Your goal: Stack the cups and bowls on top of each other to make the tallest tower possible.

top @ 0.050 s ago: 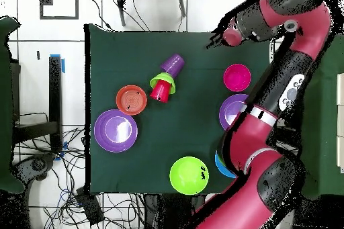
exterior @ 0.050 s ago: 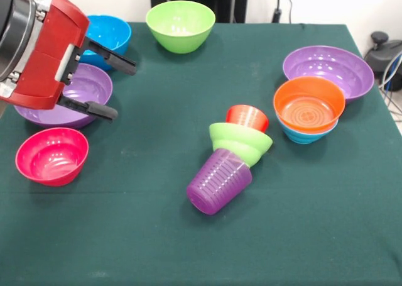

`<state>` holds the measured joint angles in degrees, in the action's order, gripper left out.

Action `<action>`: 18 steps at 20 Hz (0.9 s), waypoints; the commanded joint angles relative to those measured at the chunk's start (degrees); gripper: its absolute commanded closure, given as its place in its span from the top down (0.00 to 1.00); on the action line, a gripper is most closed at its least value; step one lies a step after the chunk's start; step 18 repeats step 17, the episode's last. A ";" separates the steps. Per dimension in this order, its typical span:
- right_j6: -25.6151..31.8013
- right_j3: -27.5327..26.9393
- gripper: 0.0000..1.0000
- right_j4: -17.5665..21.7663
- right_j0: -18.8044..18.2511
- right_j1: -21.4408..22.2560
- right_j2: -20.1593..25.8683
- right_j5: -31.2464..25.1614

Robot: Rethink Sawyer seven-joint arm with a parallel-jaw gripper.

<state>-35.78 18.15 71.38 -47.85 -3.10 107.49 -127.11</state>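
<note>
The tower lies toppled on its side mid-table: a ribbed purple cup [exterior @ 0.050 s ago: 218, 180] [top @ 0.050 s ago: 173, 64], a small lime green bowl [exterior @ 0.050 s ago: 240, 143] [top @ 0.050 s ago: 162, 80] and a red cup [exterior @ 0.050 s ago: 247, 116] [top @ 0.050 s ago: 160, 92] nested together. My gripper [exterior @ 0.050 s ago: 124, 90] [top @ 0.050 s ago: 215, 39] hangs open and empty, high at the left of the front view, well apart from the tower. Below it sit a purple bowl [exterior @ 0.050 s ago: 78, 85] [top @ 0.050 s ago: 232, 111] and a pink bowl [exterior @ 0.050 s ago: 51, 155] [top @ 0.050 s ago: 237, 77]. An orange bowl [exterior @ 0.050 s ago: 309, 104] [top @ 0.050 s ago: 131, 99] rests inside a blue bowl [exterior @ 0.050 s ago: 306, 135].
A wide purple bowl [exterior @ 0.050 s ago: 328, 69] [top @ 0.050 s ago: 115, 130] stands behind the orange one. A large lime green bowl [exterior @ 0.050 s ago: 180, 23] [top @ 0.050 s ago: 189, 174] and a blue bowl [exterior @ 0.050 s ago: 110, 33] [top @ 0.050 s ago: 220, 164] sit at the table's back edge in the front view. The arm [top @ 0.050 s ago: 275, 99] runs along the table's right side in the overhead view.
</note>
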 commanded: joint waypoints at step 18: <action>-16.18 7.41 1.00 -15.41 0.77 0.43 -19.00 20.74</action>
